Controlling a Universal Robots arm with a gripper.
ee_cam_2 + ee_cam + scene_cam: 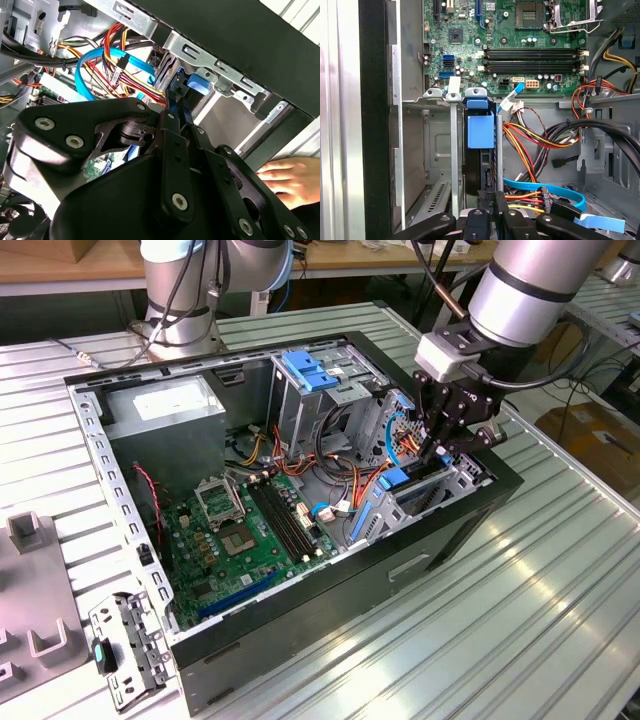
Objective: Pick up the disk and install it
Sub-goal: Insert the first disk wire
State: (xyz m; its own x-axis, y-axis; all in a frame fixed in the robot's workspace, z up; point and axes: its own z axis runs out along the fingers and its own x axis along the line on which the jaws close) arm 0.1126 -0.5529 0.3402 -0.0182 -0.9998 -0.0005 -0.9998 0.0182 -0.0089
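Note:
The disk (480,131) stands on edge in a slot of the metal drive bay (440,150), at the corner of the open computer case on the exterior view's right. Its blue carrier end faces the motherboard and its dark body runs back toward the gripper. In the exterior view the disk (395,480) sits low in the bay, right under the gripper (437,455). In both wrist views the gripper (490,197) (176,100) has its black fingers pressed close on the disk's (197,85) near edge.
Red, orange and yellow wires and a thin blue cable (545,187) crowd the space beside the bay. The motherboard (250,530) lies on the case floor, with a tall metal cage with a blue latch (310,370) behind it. A person's hand (285,177) rests outside the case wall.

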